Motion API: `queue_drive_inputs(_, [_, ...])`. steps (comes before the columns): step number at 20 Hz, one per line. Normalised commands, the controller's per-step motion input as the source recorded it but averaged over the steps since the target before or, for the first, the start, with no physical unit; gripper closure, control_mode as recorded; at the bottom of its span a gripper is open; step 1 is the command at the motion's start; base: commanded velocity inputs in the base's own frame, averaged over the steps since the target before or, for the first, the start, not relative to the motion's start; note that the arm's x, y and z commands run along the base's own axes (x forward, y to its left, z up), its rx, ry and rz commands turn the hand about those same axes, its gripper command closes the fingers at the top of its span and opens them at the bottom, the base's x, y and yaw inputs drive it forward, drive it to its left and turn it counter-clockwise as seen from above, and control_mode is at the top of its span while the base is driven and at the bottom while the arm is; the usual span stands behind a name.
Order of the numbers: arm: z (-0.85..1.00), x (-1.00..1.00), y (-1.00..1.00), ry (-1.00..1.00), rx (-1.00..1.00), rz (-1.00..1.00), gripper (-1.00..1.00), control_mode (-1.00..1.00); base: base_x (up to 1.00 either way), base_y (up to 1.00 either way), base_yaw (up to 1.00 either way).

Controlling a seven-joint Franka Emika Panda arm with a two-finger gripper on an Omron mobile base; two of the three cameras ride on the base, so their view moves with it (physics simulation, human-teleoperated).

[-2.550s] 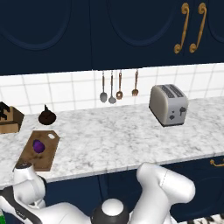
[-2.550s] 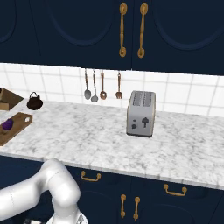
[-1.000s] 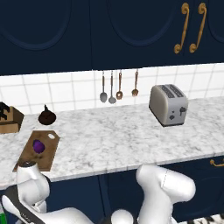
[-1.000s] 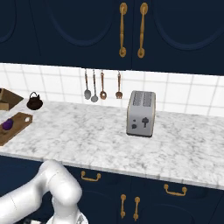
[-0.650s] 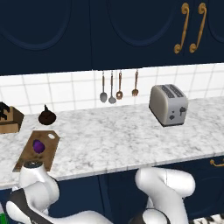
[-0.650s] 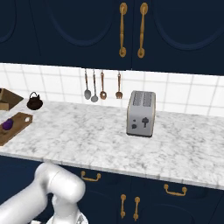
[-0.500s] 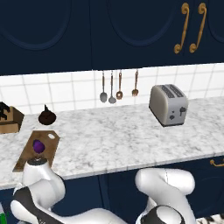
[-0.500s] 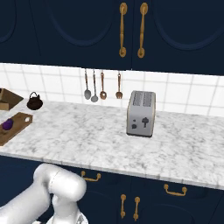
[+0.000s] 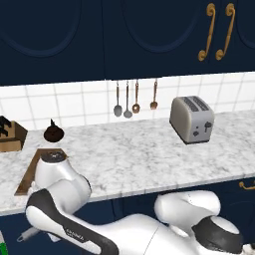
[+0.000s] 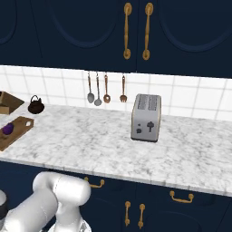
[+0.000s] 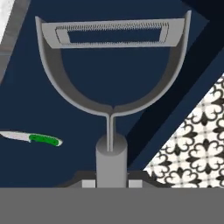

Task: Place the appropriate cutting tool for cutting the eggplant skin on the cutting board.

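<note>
Currently, the hand view shows the peeler (image 11: 111, 74) held in the end effector (image 11: 111, 181): its grey straight handle rises from between the finger tips at the bottom centre, so the end effector is closed on the handle. The peeler's long axis runs straight up the hand view, along the gripper's line, with the wide U-shaped head and its slotted blade bar at the top, pointing away from the hand. Behind it lie dark blue cabinet fronts and, at lower right, a patterned black-and-white floor (image 11: 197, 135). A green-handled knife (image 11: 33, 138) shows at the left of that view, lying roughly crosswise to the peeler.

The left base view shows the arm (image 9: 64, 199) folded low in front of the tabletop (image 9: 144, 154), covering much of the cutting board (image 9: 31, 172), of which the left edge remains visible. A knife block (image 9: 11, 137) and a dark kettle (image 9: 52, 132) stand behind the board.

The right base view shows the cutting board (image 10: 16, 131) uncovered at the far left, with the eggplant (image 10: 7, 129) resting on it and the pale hole at its far corner. Both base views show the toaster (image 10: 146, 118) and the hanging spoons (image 10: 105, 89) on the tiled wall.
</note>
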Motion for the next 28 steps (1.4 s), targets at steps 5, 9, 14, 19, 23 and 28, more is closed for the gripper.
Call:
queue_drive_inputs(5, [0.80,0.66,0.03,0.00,-0.08,-0.07,1.00,-1.00,0.00,0.00,0.00])
queue_drive_inputs(9, [0.14,0.78,0.00,0.00,-0.03,-0.10,1.00,-1.00,0.00,0.00,0.00])
queue_drive_inputs(14, [-0.02,0.98,0.06,0.00,0.00,-0.06,1.00,-1.00,0.00,0.00,0.00])
queue_drive_inputs(19, [-0.28,1.00,0.23,0.05,-0.03,-0.01,1.00,-1.00,0.00,0.00,0.00])
queue_drive_inputs(23, [-0.45,0.91,0.24,0.04,-0.14,-0.01,1.00,-1.00,0.00,0.00,0.00])
queue_drive_inputs(28, [-0.48,0.56,0.26,0.04,-0.19,-0.05,1.00,-1.00,0.00,0.00,0.00])
